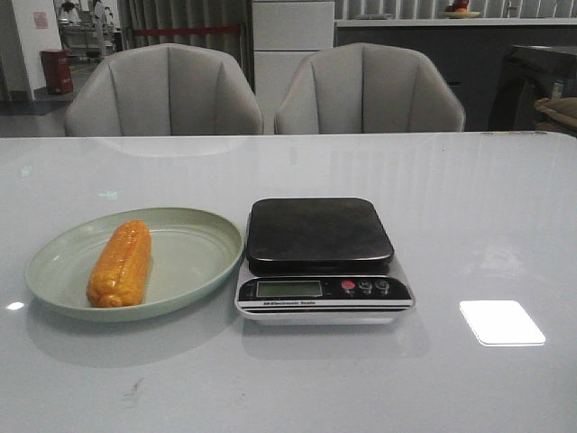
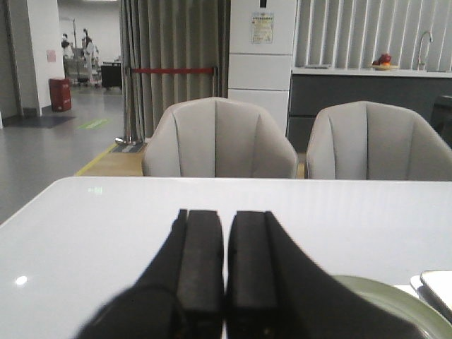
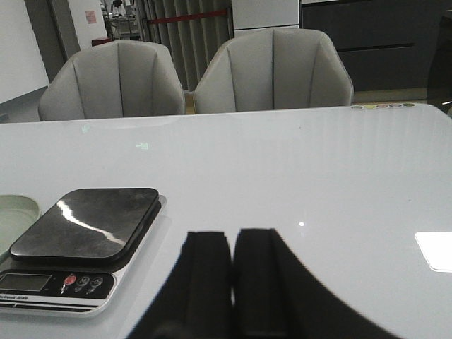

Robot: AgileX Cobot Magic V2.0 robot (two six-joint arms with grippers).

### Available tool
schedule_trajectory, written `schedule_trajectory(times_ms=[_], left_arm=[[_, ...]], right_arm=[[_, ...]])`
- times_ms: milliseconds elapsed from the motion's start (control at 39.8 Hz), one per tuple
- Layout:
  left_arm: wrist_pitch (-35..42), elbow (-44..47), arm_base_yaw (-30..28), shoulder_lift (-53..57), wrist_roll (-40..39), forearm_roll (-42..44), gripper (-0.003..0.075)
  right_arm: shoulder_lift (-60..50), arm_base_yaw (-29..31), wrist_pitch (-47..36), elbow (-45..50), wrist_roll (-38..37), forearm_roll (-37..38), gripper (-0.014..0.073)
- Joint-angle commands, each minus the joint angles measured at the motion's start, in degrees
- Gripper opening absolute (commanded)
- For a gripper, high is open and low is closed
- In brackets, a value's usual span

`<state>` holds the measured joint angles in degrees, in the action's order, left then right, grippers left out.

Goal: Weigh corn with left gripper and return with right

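Observation:
The orange-yellow corn [image 1: 120,263] lies on a pale green plate [image 1: 194,248] at the left of the table. A kitchen scale [image 1: 320,234] with a black platform stands right beside the plate; it also shows in the right wrist view [image 3: 88,222]. Neither arm shows in the front view. My left gripper [image 2: 226,215] is part open and empty, well above the table left of the plate's rim [image 2: 395,300]. My right gripper [image 3: 233,236] is part open and empty, well above the table right of the scale.
Two grey chairs [image 1: 162,90] [image 1: 368,88] stand behind the table's far edge. A bright light patch [image 1: 501,322] lies on the white tabletop at the front right. The scale's display and buttons [image 1: 365,287] face the front.

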<state>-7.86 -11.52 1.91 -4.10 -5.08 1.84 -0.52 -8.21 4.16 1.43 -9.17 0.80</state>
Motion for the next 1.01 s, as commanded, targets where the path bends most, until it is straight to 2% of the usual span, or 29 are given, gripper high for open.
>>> schedule_trajectory(times_ms=[0, 176, 603, 704, 854, 980], left_arm=[[-2.5, -6.8, -0.1, -5.3, -0.3, -2.7, 0.0113], [-12.8, -13.1, -0.1, -11.1, -0.3, -8.5, 0.0113], [-14.0, -13.0, -0.1, -17.7, -0.3, -10.1, 0.0119], [-15.6, -13.0, -0.1, -20.0, -0.2, -10.0, 0.0175], [-16.2, -13.0, -0.1, -23.5, 0.0, -9.1, 0.0342], [-16.0, -13.7, 0.0, -25.6, 0.0, -9.1, 0.0446]], right_arm=[[-1.1, 0.4, -4.7, 0.6, 0.3, 0.1, 0.0159], [-1.1, 0.4, -4.7, 0.6, 0.3, 0.1, 0.0159], [-1.1, 0.4, -4.7, 0.6, 0.3, 0.1, 0.0159], [-1.1, 0.4, -4.7, 0.6, 0.3, 0.1, 0.0159], [-1.1, 0.4, -4.7, 0.6, 0.3, 0.1, 0.0159], [-1.1, 0.4, -4.7, 0.6, 0.3, 0.1, 0.0159]])
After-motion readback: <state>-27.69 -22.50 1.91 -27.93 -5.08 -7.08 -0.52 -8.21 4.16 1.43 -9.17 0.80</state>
